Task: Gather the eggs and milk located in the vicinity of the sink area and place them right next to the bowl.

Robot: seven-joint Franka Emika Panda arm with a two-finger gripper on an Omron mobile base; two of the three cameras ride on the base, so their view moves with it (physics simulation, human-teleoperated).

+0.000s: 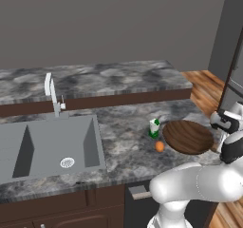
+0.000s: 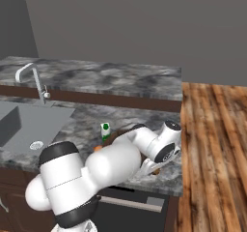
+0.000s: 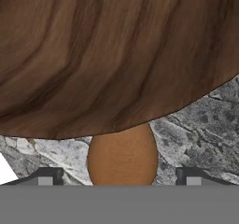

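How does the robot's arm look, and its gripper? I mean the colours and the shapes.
The arm is glossy white, built of thick rounded links with dark bands at the joints. The gripper has two small dark, blocky finger tips, each with a pale grey patch. No cables show.

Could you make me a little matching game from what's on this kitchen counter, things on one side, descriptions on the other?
Things:
1. milk carton
2. orange egg
3. bowl
4. sink

Descriptions:
A. recessed grey basin with a round drain
B. wide, shallow, dark wood
C. upright, white with green
D. small oval on the counter by the bowl's rim

Pairs: 1-C, 2-D, 3-B, 4-A
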